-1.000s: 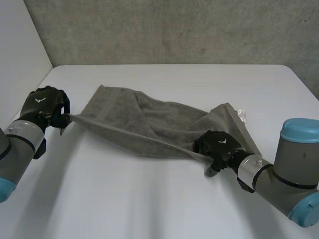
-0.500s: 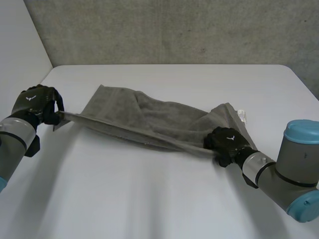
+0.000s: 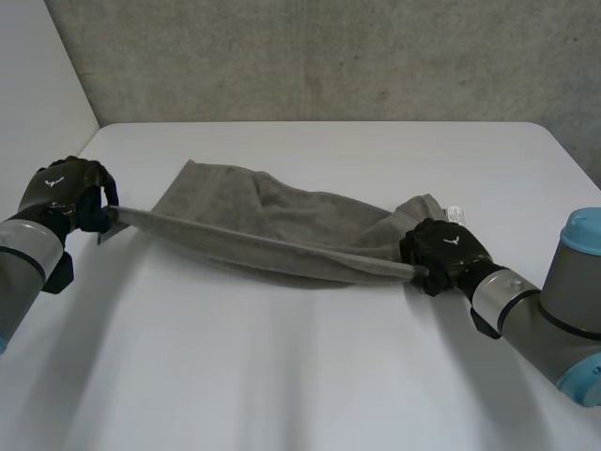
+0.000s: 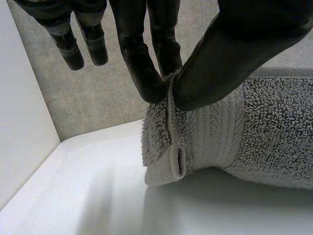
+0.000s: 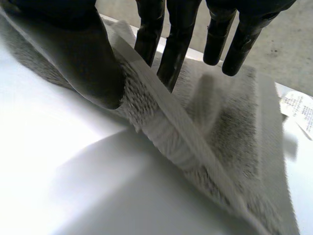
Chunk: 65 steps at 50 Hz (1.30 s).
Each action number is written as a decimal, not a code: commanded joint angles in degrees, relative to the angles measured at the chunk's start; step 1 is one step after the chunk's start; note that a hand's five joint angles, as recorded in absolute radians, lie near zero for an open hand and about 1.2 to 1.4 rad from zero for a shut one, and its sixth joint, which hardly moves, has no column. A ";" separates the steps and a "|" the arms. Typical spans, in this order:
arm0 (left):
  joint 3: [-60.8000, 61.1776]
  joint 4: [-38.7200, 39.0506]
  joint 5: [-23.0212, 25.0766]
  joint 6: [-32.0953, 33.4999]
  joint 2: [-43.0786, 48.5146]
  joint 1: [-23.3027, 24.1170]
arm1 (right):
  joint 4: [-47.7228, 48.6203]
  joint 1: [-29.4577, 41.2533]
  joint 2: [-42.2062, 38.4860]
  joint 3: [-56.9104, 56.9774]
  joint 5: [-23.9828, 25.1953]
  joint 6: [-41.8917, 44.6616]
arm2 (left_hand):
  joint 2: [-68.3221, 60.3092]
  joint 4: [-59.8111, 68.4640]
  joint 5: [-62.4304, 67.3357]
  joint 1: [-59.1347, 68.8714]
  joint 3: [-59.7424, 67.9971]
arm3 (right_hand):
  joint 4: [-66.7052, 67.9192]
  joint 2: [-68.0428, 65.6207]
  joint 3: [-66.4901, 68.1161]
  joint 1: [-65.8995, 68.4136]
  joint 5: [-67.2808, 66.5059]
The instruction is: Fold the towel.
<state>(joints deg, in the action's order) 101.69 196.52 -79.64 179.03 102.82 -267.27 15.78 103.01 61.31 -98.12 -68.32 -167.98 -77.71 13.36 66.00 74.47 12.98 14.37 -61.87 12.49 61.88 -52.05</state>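
A grey towel point(image 3: 272, 221) lies crumpled across the middle of the white table point(image 3: 310, 376), its near edge stretched taut between my two hands. My left hand point(image 3: 64, 193) holds the towel's left corner, lifted off the table. In the left wrist view the thumb point(image 4: 230, 58) and a finger pinch the hemmed corner point(image 4: 168, 147). My right hand point(image 3: 446, 254) grips the near edge, short of the right corner. In the right wrist view the thumb point(image 5: 83, 63) presses the towel's edge point(image 5: 161, 122) against the fingers. A white label point(image 5: 298, 110) lies at the towel's far right.
A grey concrete wall point(image 3: 329, 56) runs behind the table. A white side wall point(image 3: 38, 103) stands at the left. Bare tabletop stretches in front of the towel toward the near edge.
Both hands have moved apart, the left outward to the left and the right outward to the right. The towel's near edge is still taut between them.
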 commanded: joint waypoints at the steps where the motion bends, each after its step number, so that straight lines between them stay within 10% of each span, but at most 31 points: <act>1: -0.01 0.00 0.10 0.00 -0.16 -0.53 | -0.22 -2.12 0.65 -0.66 0.55 0.19 | -2.29 -3.36 4.00 5.53 -2.98 | -4.37 -16.67 -2.49 16.67 -16.49; 21: 3.25 -6.14 6.86 0.09 -16.33 0.26 | -18.83 -5.72 29.21 2.92 10.83 1.94 | -2.29 -3.36 4.00 5.53 -2.98 | -4.37 -18.13 -2.49 18.12 -17.95; 33: 0.52 -6.33 7.39 0.79 -12.12 -0.26 | -30.28 -7.74 19.11 10.85 12.86 19.70 | -2.29 -3.36 4.00 5.53 -2.98 | -4.37 -18.13 -2.49 18.12 -17.95; 46: -31.68 -8.61 4.06 0.79 15.81 6.41 | -31.52 -1.07 -3.82 43.41 -0.84 19.80 | -2.29 -3.36 4.00 5.53 -2.98 | -4.37 -18.13 -2.49 18.12 -17.95; 58: -46.16 0.76 -1.93 0.18 6.19 10.28 | -6.58 -0.27 4.69 57.35 -4.02 2.41 | -2.29 -3.36 4.00 5.53 -2.98 | -4.37 -18.13 -2.49 18.12 -17.95; 65: -38.85 6.94 -0.96 1.41 6.51 7.29 | -11.11 -5.00 4.87 45.43 3.08 2.56 | -2.29 -3.36 4.00 5.53 -2.98 | -4.37 -18.13 -2.49 18.12 -17.95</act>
<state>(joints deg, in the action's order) 57.01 199.39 -81.50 179.82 109.92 -257.56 8.02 101.80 65.48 -42.09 -71.12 -165.50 -77.83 13.36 66.47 74.67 12.98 14.37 -76.33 12.49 76.02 -67.25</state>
